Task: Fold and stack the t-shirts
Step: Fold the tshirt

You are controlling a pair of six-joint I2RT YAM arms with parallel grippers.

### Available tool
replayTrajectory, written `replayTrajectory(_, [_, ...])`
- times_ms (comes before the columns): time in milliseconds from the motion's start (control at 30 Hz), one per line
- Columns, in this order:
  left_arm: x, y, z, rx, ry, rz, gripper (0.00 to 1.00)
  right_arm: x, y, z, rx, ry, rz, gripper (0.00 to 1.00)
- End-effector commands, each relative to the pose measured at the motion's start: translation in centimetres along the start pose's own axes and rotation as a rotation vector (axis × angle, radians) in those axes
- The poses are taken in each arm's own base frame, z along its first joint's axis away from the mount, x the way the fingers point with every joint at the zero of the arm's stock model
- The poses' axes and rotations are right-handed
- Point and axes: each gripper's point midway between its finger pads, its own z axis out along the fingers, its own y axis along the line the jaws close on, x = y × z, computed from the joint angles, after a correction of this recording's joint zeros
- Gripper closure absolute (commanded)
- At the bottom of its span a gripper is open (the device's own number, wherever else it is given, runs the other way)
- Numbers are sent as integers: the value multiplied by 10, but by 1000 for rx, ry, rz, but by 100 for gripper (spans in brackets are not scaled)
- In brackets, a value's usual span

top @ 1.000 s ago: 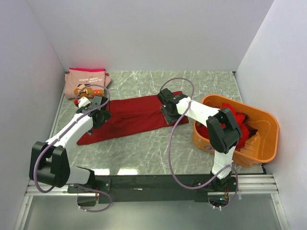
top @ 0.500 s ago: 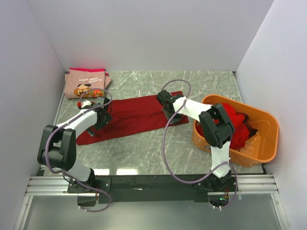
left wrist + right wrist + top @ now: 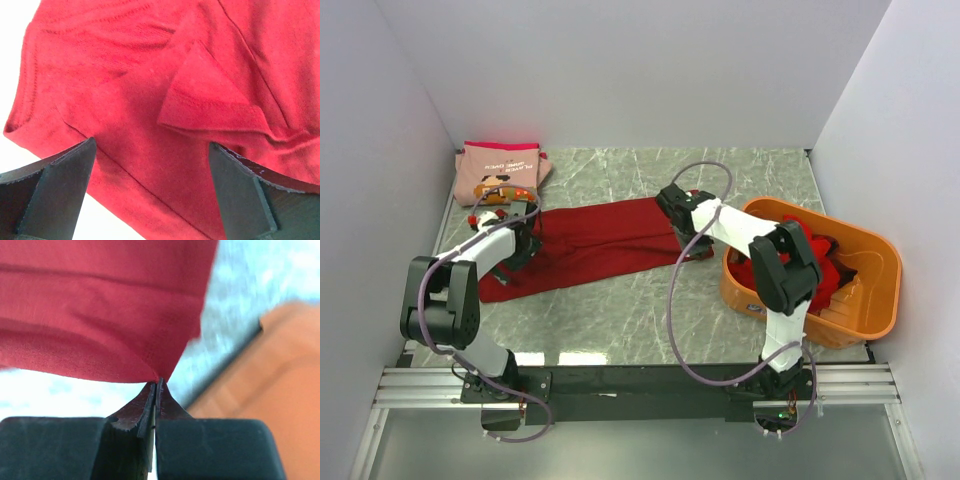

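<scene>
My right gripper (image 3: 156,384): fingers pressed together, pinching the right edge of the dark red t-shirt (image 3: 600,240), which stretches across mid-table. My left gripper (image 3: 152,147): fingers spread wide over the shirt's left end, with a folded flap between them. To the right is an orange tub (image 3: 880,300) holding more red shirts (image 3: 815,250). In the far left corner is a folded pink t-shirt (image 3: 500,172).

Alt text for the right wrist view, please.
The right gripper is shut on a corner of the dark red t-shirt, which fills the upper left. Behind, blurred, are the grey table and the orange tub at right.
</scene>
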Motion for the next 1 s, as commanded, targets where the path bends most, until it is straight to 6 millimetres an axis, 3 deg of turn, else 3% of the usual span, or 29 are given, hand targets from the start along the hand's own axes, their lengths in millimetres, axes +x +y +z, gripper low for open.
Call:
replayTrajectory(0, [-18, -6, 2, -3, -53, -40, 1, 13, -17, -35, -1, -9, 47, 100])
replayTrajectory(300, [-33, -8, 16, -55, -82, -36, 0, -15, -43, -48, 49, -25, 109, 100])
replayTrajectory(500, [-37, -10, 25, -84, -87, -44, 0, -36, -60, -44, 76, -15, 80, 100])
replayTrajectory(667, [-37, -13, 31, -103, -83, -40, 1, -49, -60, -15, 75, 40, -1, 96])
replayTrajectory(767, [-40, -13, 32, -115, -92, -45, 1, -71, -63, 3, 80, 28, -13, 95])
replayTrajectory(800, [-42, -14, 32, -115, -96, -50, 1, -93, -65, 0, 79, -24, 11, 95])
replayTrajectory(833, [-43, -15, 31, -115, -94, -53, 1, -97, -69, 15, 90, -6, 20, 94])
replayTrajectory(867, [-44, -16, 31, -117, -95, -57, 1, -120, -75, 8, 96, -60, 49, 86])
replayTrajectory(933, [-49, -18, 29, -121, -102, -61, 1, -116, -91, 18, 198, 6, 68, 66])
replayTrajectory(967, [-51, -20, 28, -117, -106, -67, 1, -128, -98, 11, 220, -25, 89, 52])
